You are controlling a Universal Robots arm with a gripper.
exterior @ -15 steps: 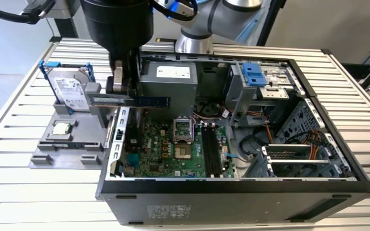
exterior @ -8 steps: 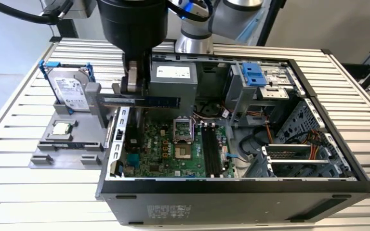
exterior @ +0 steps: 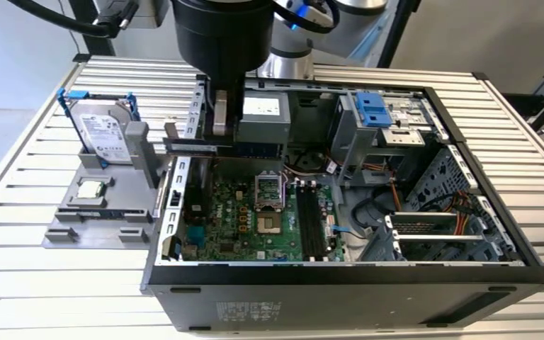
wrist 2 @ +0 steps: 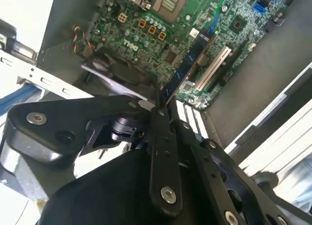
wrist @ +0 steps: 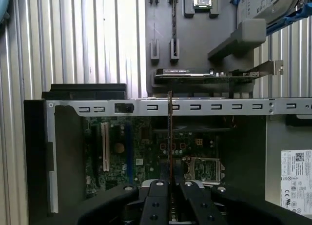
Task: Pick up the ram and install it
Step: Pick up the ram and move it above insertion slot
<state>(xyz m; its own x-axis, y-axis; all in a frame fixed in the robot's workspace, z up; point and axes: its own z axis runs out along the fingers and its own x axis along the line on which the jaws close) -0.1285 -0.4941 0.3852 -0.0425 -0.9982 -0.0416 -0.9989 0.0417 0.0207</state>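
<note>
The ram [wrist 2: 189,64] is a thin dark stick with a blue edge, and my gripper [wrist 2: 160,108] is shut on its middle. In the first wrist view the ram [wrist: 169,137] shows edge-on, sticking straight out from the gripper [wrist: 169,184] over the green motherboard [wrist: 146,147]. Its far tip crosses the case's metal rim [wrist: 204,107]. In the exterior view the black arm [exterior: 223,35] hangs above the open computer case [exterior: 348,276], near the wall at that view's left. The black memory slots [exterior: 308,219] lie further in on the motherboard [exterior: 234,219].
A grey tray [exterior: 93,227] at the exterior view's left holds a silver hard drive [exterior: 102,134] with blue rails and a small square chip [exterior: 91,189]. A dark expansion card [wrist: 204,78] lies between tray and case. Cables, a blue drive bracket [exterior: 371,106] and a metal cage crowd the case's other side.
</note>
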